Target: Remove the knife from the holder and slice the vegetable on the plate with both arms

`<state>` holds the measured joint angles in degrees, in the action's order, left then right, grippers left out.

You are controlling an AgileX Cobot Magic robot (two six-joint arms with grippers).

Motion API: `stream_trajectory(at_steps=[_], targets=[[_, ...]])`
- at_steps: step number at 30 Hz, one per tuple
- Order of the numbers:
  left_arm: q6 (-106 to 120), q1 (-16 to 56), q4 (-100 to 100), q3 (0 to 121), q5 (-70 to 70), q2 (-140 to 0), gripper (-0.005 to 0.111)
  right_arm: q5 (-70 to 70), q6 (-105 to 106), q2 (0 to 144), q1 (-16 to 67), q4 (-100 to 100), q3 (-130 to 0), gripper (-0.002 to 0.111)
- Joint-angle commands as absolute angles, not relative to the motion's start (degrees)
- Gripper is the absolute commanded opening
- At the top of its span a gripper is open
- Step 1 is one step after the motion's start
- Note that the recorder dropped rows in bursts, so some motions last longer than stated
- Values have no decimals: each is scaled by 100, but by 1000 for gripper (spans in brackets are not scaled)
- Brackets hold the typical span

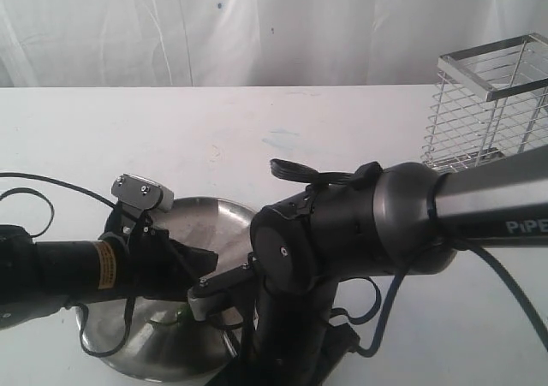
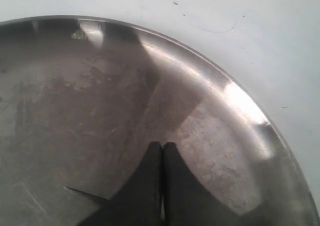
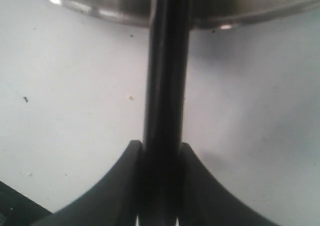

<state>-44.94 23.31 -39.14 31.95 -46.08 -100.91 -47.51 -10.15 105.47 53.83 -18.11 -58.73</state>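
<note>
Since the knife [image 3: 165,70] is out of the holder [image 1: 488,103] and clamped in the right gripper [image 3: 162,148], the step in hand reads as the cut itself.

- White table [image 1: 257,138]: bare at far and left.
- Right arm [image 1: 360,223], bulky, reaches in from the right across the near middle. The left arm [image 1: 60,266] enters from the left.
- Plate [image 1: 201,223]: near left, under both wrists.
- Holder: far right, well apart from the plate.
- Knife: its black length runs from the right jaws out over the plate's rim. Handle or blade, cannot tell.
- Left gripper [image 2: 162,148]: over the plate, fingers pressed together, nothing seen between them.
- Vegetable: probably the small green fleck [image 1: 177,315] on the plate below the wrists.
- Dark sliver [image 2: 82,193] beside the left fingers: stem or blade tip, cannot tell.

Judgement: pin the pepper with the left tips first, then lower the blade square and clear of those fingers. The raised rim may catch the blade. The arms crowd the near middle, and free room lies far and left.
</note>
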Motion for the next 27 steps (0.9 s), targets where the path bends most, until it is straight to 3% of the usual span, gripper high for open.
stream_trajectory(at_steps=[1,13,23,27], targets=[[-4095,2408,-3991,3134,-4919,-10354,0,-4603,-1051,10556,5371,-1833,-5854,0],[-4248,2408,-3932,2905,-4553,-10840,0,-4841,-1051,10556,5371,-1808,-5854,0],[-5579,2408,-4509,2905,-2590,-10798,0,-5880,-1013,10245,5371,-1702,-5854,0],[-5894,2408,-4980,2905,-2817,-10798,0,-5586,-925,10245,5371,-1649,-5854,0]])
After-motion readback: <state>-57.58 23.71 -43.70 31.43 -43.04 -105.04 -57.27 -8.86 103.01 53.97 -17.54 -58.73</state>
